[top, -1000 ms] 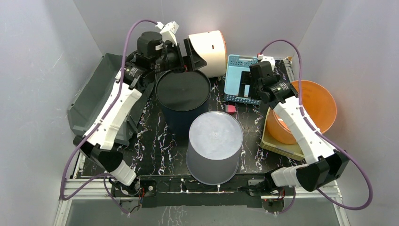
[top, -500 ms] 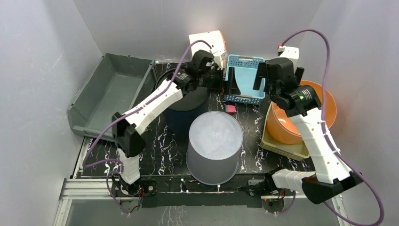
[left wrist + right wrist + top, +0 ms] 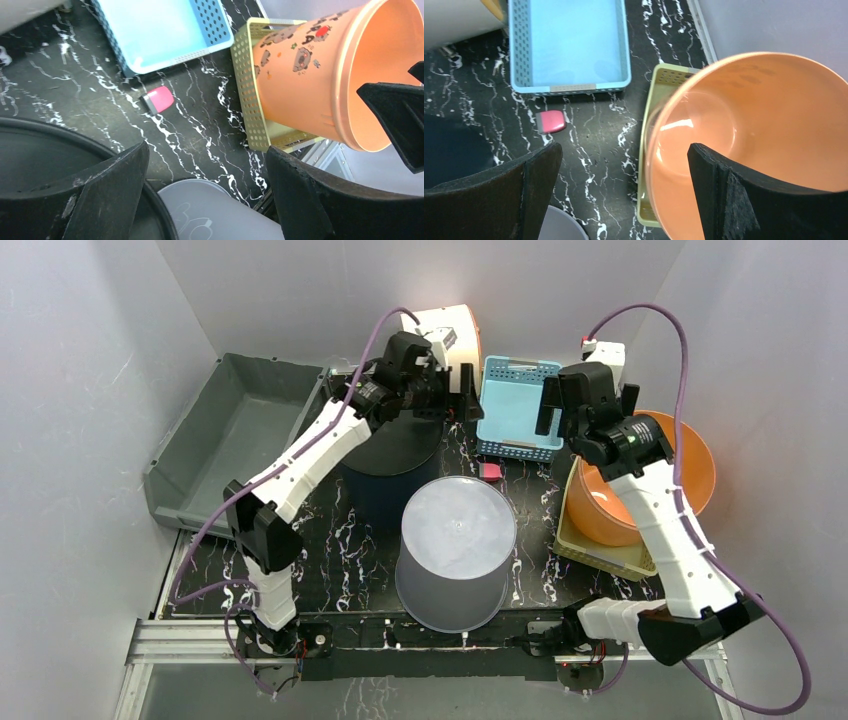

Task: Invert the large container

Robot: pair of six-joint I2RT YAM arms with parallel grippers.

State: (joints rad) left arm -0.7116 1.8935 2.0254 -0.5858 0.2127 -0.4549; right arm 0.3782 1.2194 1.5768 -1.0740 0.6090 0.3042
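Observation:
An orange bucket (image 3: 670, 470) sits mouth-up and tilted in a yellow perforated basket (image 3: 590, 552) at the right; it also shows in the left wrist view (image 3: 320, 75) and the right wrist view (image 3: 764, 140). A dark blue bucket (image 3: 390, 455) stands upright and a grey bucket (image 3: 458, 540) upside down mid-table. My left gripper (image 3: 455, 405) is open and empty above the dark bucket's right edge (image 3: 206, 155). My right gripper (image 3: 588, 415) is open and empty, high over the orange bucket's left rim (image 3: 624, 150).
A light blue basket (image 3: 515, 410) stands at the back centre, with a small pink item (image 3: 490, 471) in front of it. A white container with an orange rim (image 3: 455, 325) lies on its side at the back. A grey bin (image 3: 230, 440) is at the left.
My left arm has come down and a little to the right, toward the blue basket. My right arm has risen and moved back over the orange bucket's rim. Nothing was grasped.

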